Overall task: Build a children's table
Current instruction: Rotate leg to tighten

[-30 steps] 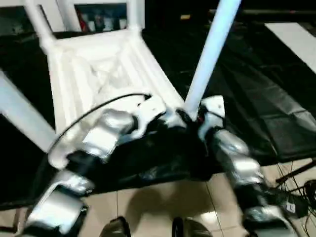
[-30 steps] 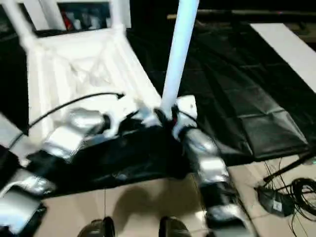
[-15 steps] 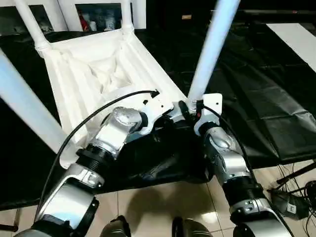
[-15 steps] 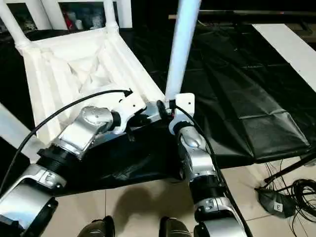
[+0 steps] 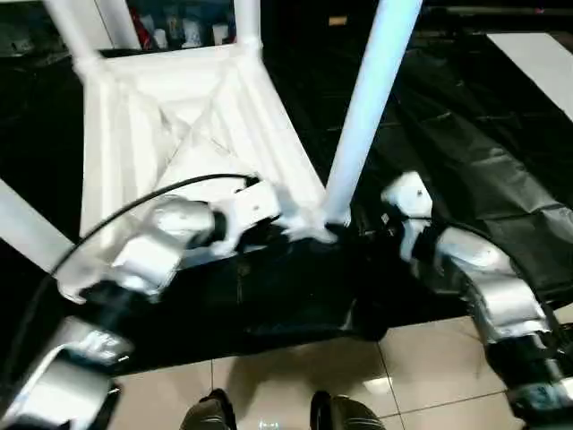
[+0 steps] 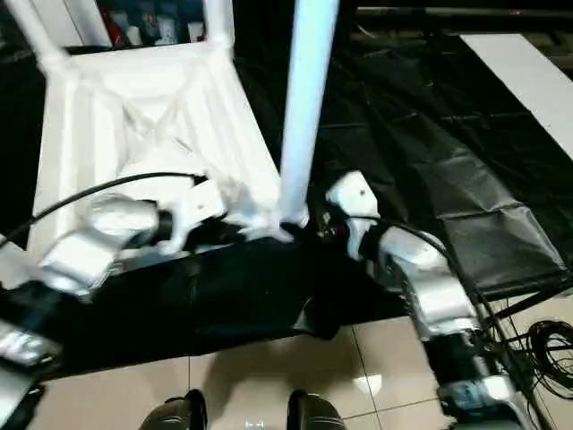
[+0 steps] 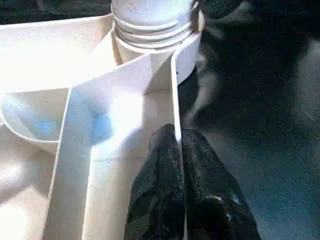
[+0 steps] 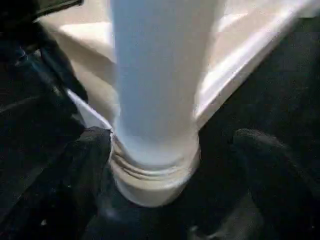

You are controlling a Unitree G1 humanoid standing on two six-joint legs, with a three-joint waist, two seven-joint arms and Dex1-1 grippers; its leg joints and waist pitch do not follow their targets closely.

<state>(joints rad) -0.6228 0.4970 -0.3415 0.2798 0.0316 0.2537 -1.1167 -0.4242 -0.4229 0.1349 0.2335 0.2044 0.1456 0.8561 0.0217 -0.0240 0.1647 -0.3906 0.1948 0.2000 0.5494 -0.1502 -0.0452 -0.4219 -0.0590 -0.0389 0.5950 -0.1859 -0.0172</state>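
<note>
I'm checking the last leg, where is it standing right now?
The leg stands upright in the near right corner socket of the upside-down tabletop, between the left hand, shut on the tabletop's rim, and the open right hand.

An indoor test space or lab rather than a lived-in home: glossy beige floor tiles (image 5: pixel 295 376) at six o'clock, wrinkled black plastic sheeting (image 6: pixel 466 179) covering the work area, loose black cables (image 6: pixel 546 345) at four o'clock, and a shelf of small bottles (image 5: pixel 175 27) at eleven o'clock.
</note>
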